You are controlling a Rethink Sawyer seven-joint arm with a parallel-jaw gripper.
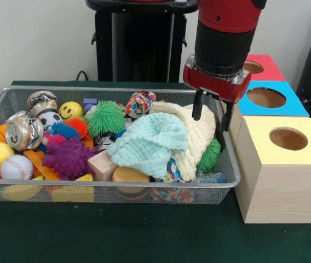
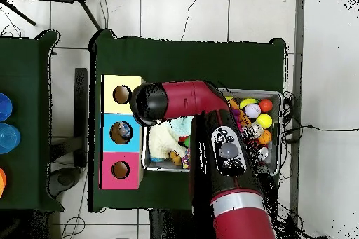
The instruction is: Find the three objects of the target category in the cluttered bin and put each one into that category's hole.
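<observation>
The silver wire-mesh bin (image 1: 90,186) takes up the left and middle of the front view, full of clutter. My gripper (image 1: 212,116) hangs over the bin's right end, just above a cream knitted cloth (image 1: 194,137). Its two dark fingers (image 1: 197,107) are apart with nothing between them. A mint cloth (image 1: 147,142) lies beside the cream one. In the overhead view my arm (image 2: 210,120) covers most of the bin (image 2: 275,96) and hides the gripper.
Three wooden boxes with round holes stand right of the bin: yellow top (image 1: 287,139), blue top (image 1: 268,98), red top (image 1: 260,67). The bin holds a green spiky ball (image 1: 106,116), purple spiky ball (image 1: 68,157), baseball (image 1: 16,167), crushed can (image 1: 24,130) and wooden block (image 1: 102,164).
</observation>
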